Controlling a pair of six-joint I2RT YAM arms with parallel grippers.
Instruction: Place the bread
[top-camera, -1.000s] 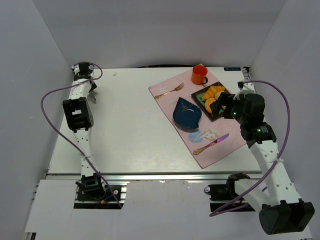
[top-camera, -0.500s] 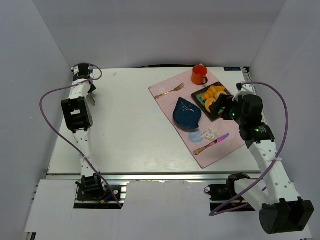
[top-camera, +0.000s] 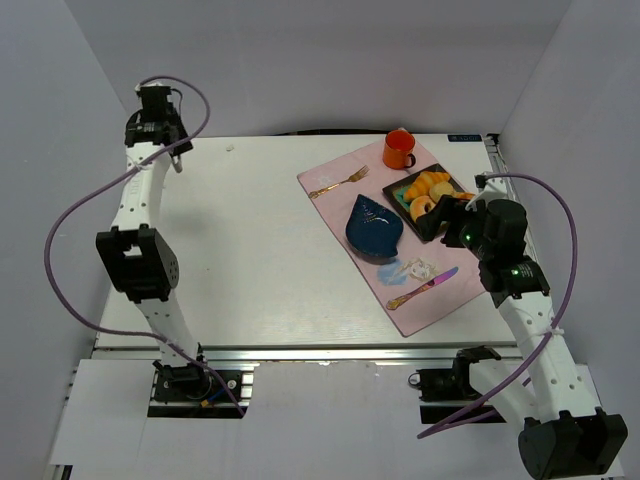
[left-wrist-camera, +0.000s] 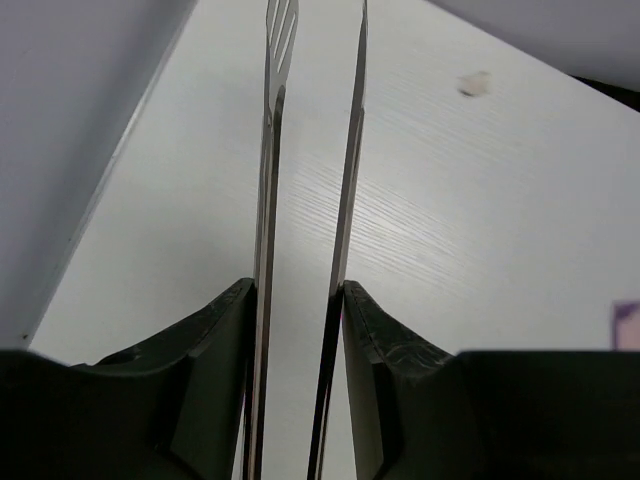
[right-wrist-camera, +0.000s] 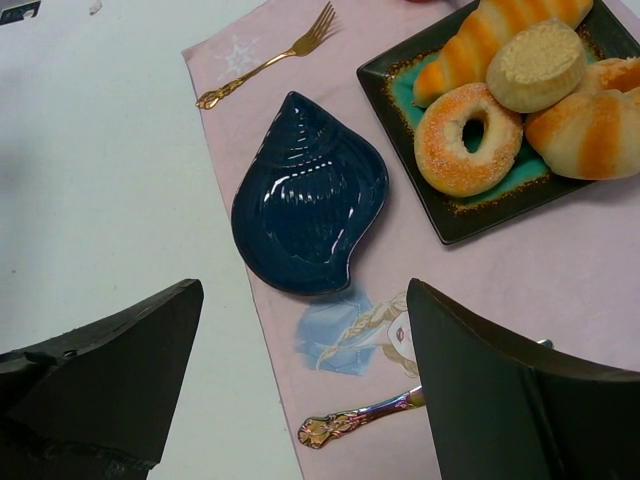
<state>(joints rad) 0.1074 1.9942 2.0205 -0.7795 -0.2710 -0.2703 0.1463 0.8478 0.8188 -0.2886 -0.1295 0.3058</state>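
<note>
The bread (right-wrist-camera: 540, 65), a small round tan bun, lies on the black square tray (right-wrist-camera: 470, 225) with a sugared bagel (right-wrist-camera: 468, 140) and striped croissants (right-wrist-camera: 480, 40). In the top view the bread (top-camera: 441, 189) sits just beyond my right gripper (top-camera: 440, 216). My right gripper (right-wrist-camera: 303, 287) is open and empty, hovering over the pink mat (right-wrist-camera: 620, 290) near the blue shell-shaped plate (right-wrist-camera: 310, 195). My left gripper (top-camera: 160, 138) is raised at the far left corner. In the left wrist view it (left-wrist-camera: 298, 290) is shut on metal tongs (left-wrist-camera: 272, 150).
An orange mug (top-camera: 399, 149) stands behind the tray. A gold fork (right-wrist-camera: 265, 62) lies at the mat's far end, and a knife with an ornate handle (right-wrist-camera: 360, 415) lies near its front. White walls enclose the table on three sides.
My left arm has lifted up from the table's far left corner with the tongs. My right gripper has drawn back slightly from the tray.
</note>
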